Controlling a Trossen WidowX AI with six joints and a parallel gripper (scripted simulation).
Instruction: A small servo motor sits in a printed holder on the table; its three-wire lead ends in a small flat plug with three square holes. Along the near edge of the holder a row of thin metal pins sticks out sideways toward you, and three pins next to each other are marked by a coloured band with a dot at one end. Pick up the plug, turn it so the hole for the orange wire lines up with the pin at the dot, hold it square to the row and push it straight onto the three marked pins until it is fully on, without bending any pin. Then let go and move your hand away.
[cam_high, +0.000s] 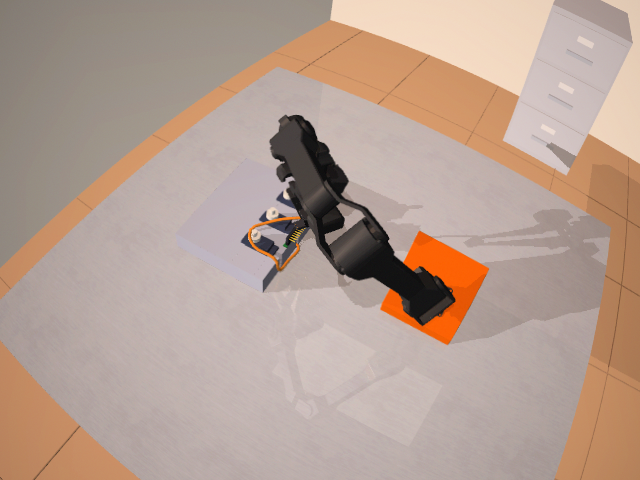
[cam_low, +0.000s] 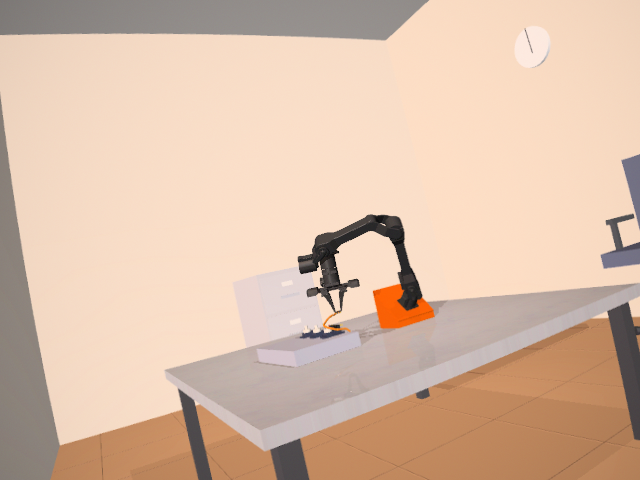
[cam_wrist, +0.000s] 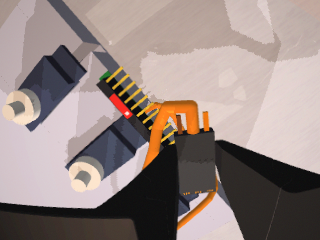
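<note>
My gripper (cam_wrist: 195, 150) (cam_low: 337, 312) is shut on the dark flat plug (cam_wrist: 196, 167), held above the holder (cam_high: 217, 217) (cam_low: 325, 356) (cam_wrist: 30, 175). In the wrist view its wire end is up, with a brown wire left and an orange one right; its other end points down. The orange lead (cam_wrist: 177, 106) (cam_high: 251, 229) (cam_low: 325, 322) arches over the lower part of the pin row. The yellow pins (cam_wrist: 131, 84) (cam_high: 296, 235) point up-right in the wrist view, left of the plug. A red band (cam_wrist: 118, 103) marks some, its pale dot (cam_wrist: 127, 113) at the lower-right end. The plug's holes are hidden.
Dark servos with cream hubs (cam_wrist: 17, 107) (cam_wrist: 82, 172) (cam_high: 272, 213) stand on the holder beside the pins. The black arm (cam_high: 356, 250) (cam_low: 356, 232) reaches over from the orange base block (cam_high: 467, 279) (cam_low: 387, 310).
</note>
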